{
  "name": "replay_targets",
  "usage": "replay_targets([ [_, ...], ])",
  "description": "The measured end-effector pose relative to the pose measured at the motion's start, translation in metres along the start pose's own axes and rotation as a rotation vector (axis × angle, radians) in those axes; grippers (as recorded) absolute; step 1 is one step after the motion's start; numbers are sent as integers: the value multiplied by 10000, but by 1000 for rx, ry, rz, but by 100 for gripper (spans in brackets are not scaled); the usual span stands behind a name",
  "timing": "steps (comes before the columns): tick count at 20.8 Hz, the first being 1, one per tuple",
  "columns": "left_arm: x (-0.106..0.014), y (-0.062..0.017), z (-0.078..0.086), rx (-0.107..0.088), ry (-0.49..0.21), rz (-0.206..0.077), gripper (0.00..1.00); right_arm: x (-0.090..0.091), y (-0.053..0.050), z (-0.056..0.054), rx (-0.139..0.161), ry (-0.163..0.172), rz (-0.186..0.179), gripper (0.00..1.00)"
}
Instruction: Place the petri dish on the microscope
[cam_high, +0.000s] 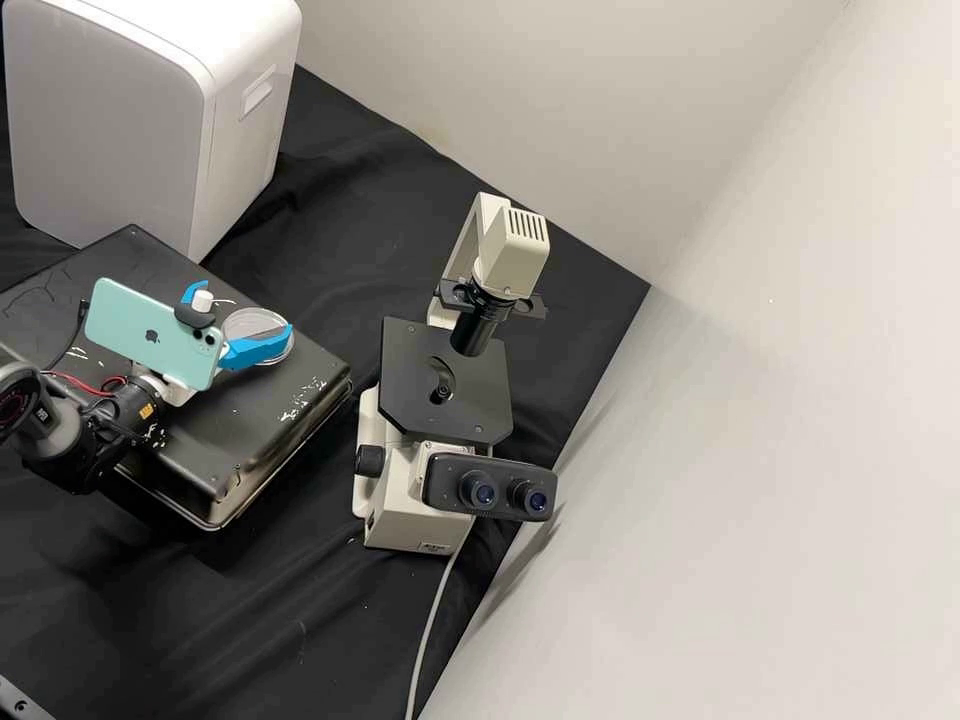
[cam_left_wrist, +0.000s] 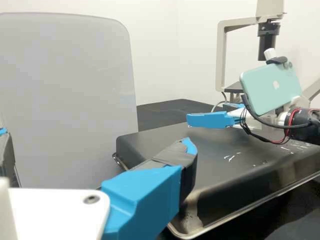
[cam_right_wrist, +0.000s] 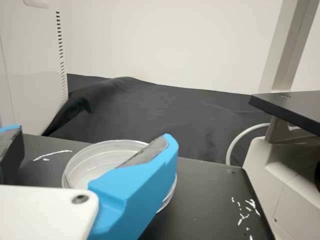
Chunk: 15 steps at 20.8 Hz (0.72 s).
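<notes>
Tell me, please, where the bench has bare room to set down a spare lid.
Bare cloth lies between the white box and the microscope, and more in front of the tray. The tray's end nearest the microscope is crowded: the right gripper straddles the dish there.

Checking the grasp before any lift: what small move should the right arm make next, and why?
Probably close the right gripper on the petri dish. Its fingers stand open on either side of the dish, which lies flat on the black tray, with a gap at one finger. The microscope stage holds no dish yet.
</notes>
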Motion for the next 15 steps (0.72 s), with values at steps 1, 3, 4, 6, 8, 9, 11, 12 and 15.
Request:
replay_targets([
  [1,0,0,0,0,0,0,100,0,0,0,0,0,0,0],
  [3,0,0,0,0,0,0,100,0,3,4,2,-4,4,0],
  [4,0,0,0,0,0,0,100,0,5,5,3,-5,5,0],
  [6,0,0,0,0,0,0,100,0,5,5,3,-5,5,0],
  [8,0,0,0,0,0,0,100,0,5,6,4,-6,6,0],
  [9,0,0,0,0,0,0,100,0,5,6,4,-6,6,0],
  [11,0,0,0,0,0,0,100,0,5,6,4,-6,6,0],
  [12,0,0,0,0,0,0,100,0,5,6,4,-6,6,0],
  [15,1,-1,1,1,0,-1,100,0,10,4,4,-5,11,0],
])
